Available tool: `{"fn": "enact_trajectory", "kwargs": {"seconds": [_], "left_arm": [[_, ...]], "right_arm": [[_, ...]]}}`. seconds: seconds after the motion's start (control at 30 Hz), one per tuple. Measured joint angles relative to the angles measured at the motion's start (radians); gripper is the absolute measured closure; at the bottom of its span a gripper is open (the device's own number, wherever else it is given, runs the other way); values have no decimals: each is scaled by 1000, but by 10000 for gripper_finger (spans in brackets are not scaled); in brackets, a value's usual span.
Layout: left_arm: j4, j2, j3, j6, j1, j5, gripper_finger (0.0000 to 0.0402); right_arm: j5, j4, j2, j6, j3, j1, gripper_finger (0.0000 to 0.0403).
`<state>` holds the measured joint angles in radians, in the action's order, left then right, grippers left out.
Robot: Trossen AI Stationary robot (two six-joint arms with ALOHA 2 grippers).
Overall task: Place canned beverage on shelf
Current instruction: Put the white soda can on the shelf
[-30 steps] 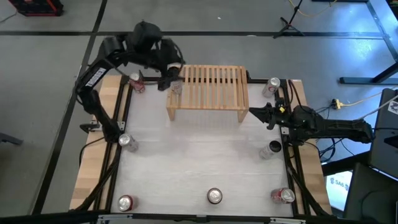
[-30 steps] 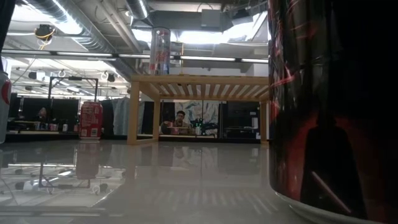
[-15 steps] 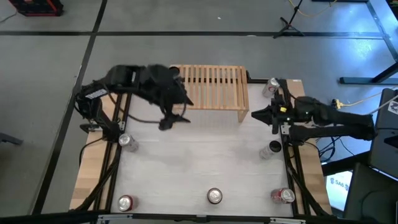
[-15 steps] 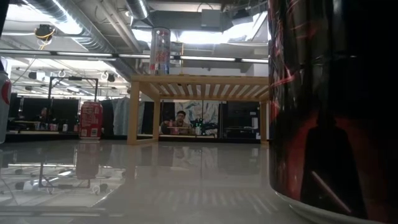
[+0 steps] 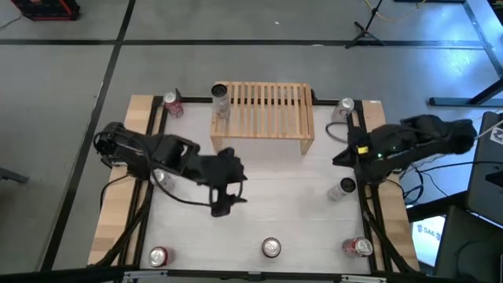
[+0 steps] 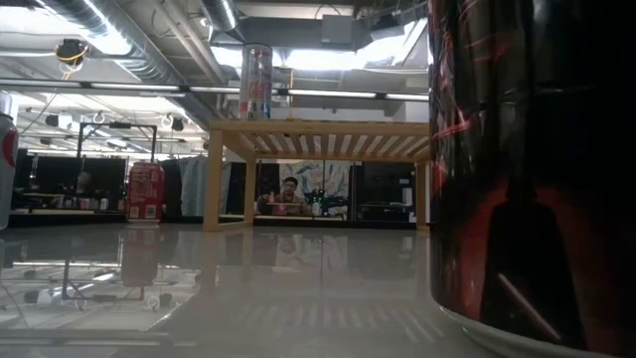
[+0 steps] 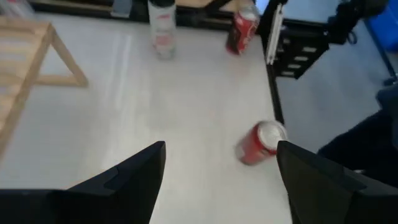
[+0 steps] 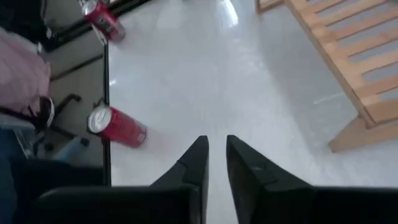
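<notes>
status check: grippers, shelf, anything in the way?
Left gripper open, empty, mid-table. Right gripper shut, empty, right edge. One can upright on shelf, left end. Nothing blocking.

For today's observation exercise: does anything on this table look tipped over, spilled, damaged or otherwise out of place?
Nothing stands out. One tall can stands upright on the shelf at its left end, and the other cans, such as the red one beside the shelf, stand upright around the table's edges. No spill or dent shows. The left gripper hangs open over mid-table.
</notes>
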<state>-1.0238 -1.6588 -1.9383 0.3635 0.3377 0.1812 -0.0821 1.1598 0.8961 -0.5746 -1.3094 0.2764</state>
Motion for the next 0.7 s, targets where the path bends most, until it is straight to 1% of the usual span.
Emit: {"fn": "enact_trajectory", "kwargs": {"seconds": [0.1,0.2,0.3,0.37,0.43,0.53,0.6,0.7], "left_arm": [[31,59,64,11,20,64,105],[74,159,162,22,32,80,105],[112,267,278,41,42,77,105],[147,332,346,51,43,66,105],[176,388,400,53,43,54,105],[188,444,463,49,43,29,105],[190,466,490,38,44,19,105],[200,485,516,-1,43,-35,105]], "right_arm": [[-71,80,64,-81,-62,106,357],[-135,178,127,-188,-108,194,357],[-161,264,167,-299,-126,247,357],[-161,285,188,-368,-118,256,357],[-158,318,212,-430,-110,254,356],[-79,390,236,-523,-109,241,347],[-30,418,251,-582,-108,221,327],[13,410,255,-677,-88,220,278]]}}
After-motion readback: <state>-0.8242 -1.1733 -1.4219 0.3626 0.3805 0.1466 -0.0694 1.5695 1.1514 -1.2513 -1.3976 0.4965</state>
